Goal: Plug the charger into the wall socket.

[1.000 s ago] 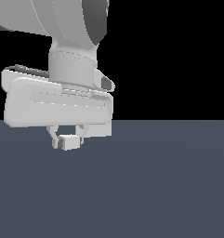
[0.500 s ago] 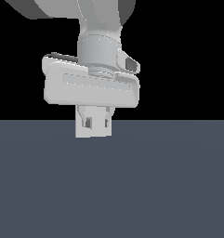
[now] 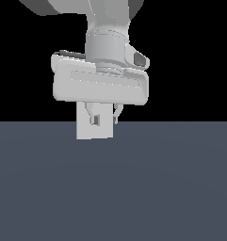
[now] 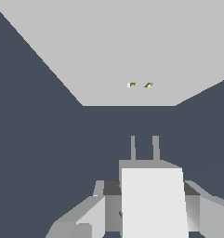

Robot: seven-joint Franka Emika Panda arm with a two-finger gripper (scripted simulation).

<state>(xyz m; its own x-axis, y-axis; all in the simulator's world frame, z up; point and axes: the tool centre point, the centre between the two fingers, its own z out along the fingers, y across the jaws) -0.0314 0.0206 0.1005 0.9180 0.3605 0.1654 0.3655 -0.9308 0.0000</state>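
Observation:
In the wrist view my gripper (image 4: 148, 188) is shut on the charger (image 4: 153, 204), a white block with two thin prongs pointing at the wall socket (image 4: 122, 46). The socket is a flat white plate with two small orange dots (image 4: 140, 84) a short gap ahead of the prongs. The prongs stand slightly to one side of the dots. In the exterior view my gripper (image 3: 105, 115) hangs in front of the socket (image 3: 86, 132), which stands upright on the floor. There the charger cannot be told apart from the white plate.
A dark grey floor (image 3: 157, 188) spreads around the plate under a black background. My wide grey hand (image 3: 101, 87) covers the top of the plate in the exterior view.
My arm has moved to the exterior view's right and a little up with the charger. The socket plate, already in view a second ago, stands right behind my fingers.

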